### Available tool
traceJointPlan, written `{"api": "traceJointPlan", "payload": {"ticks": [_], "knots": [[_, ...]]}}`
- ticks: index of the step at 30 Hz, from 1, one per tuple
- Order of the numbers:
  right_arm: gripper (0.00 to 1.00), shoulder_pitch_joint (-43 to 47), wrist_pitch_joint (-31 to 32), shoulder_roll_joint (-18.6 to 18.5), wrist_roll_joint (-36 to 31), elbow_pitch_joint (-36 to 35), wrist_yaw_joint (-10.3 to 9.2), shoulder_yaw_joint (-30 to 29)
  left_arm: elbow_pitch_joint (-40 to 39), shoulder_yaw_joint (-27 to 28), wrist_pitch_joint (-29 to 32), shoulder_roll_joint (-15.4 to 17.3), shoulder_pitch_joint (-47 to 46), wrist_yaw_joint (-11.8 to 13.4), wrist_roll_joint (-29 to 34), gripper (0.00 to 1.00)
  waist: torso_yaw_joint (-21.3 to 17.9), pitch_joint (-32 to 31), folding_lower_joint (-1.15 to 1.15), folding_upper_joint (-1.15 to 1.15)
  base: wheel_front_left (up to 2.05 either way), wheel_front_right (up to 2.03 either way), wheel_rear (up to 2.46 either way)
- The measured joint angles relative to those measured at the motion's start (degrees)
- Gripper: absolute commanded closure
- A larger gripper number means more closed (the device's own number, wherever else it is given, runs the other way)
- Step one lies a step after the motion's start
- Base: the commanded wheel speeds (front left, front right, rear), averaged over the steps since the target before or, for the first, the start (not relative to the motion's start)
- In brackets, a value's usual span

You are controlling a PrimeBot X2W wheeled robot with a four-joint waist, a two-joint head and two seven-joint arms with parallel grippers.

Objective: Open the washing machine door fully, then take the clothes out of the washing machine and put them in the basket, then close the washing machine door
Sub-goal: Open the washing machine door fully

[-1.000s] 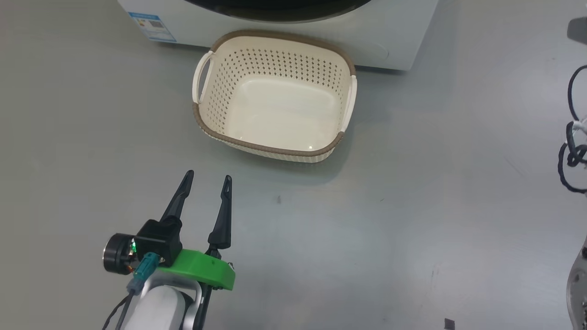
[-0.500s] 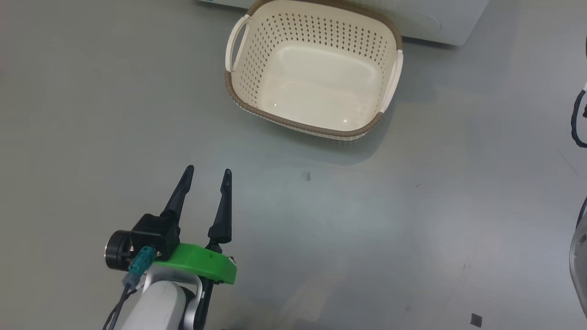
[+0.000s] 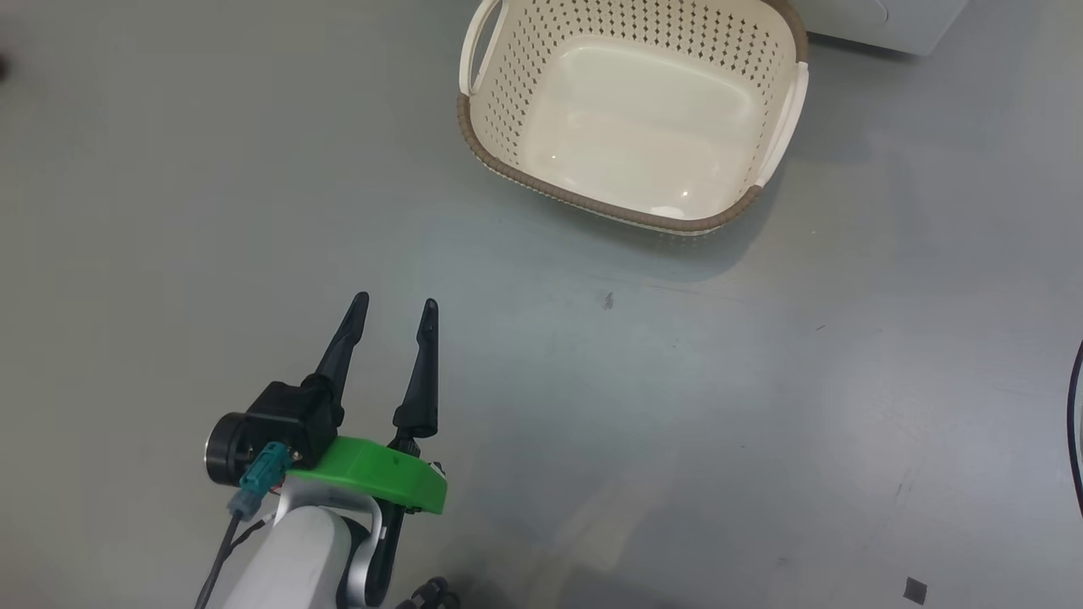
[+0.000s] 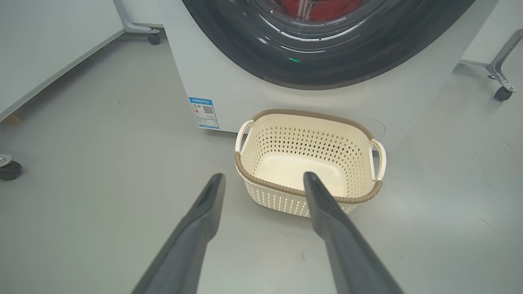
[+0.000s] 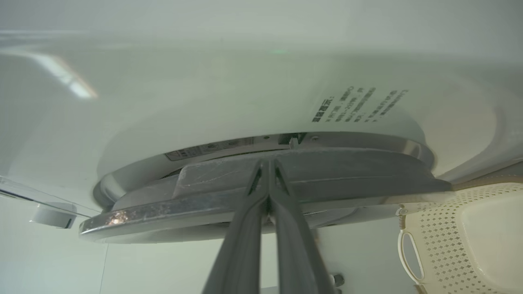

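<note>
Right jaws, pressed together, cover part of the washing machine door (image 5: 347,175).

In the left wrist view you get a small blue label (image 4: 203,112) low on the white front of the washing machine (image 4: 229,81), near its left corner. It carries a QR code (image 4: 208,109), but its print is too small to read. In the right wrist view you see several short lines of dark characters (image 5: 359,104) printed on the machine's white front, blurred beyond reading, and a narrow strip sticker (image 5: 212,148) just behind the edge of the washing machine door (image 5: 310,179), also unreadable.
</note>
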Motion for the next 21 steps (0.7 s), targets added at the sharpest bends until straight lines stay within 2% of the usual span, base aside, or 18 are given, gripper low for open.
{"api": "traceJointPlan", "payload": {"ticks": [21], "knots": [[1.00,-9.76,4.12,-2.26,-0.64,10.50,-0.01,0.41,0.25,-2.15,0.00,-0.20,-0.09,0.43,-1.45,0.00,2.38,0.80,0.00,0.00,0.00,0.00,0.00]]}}
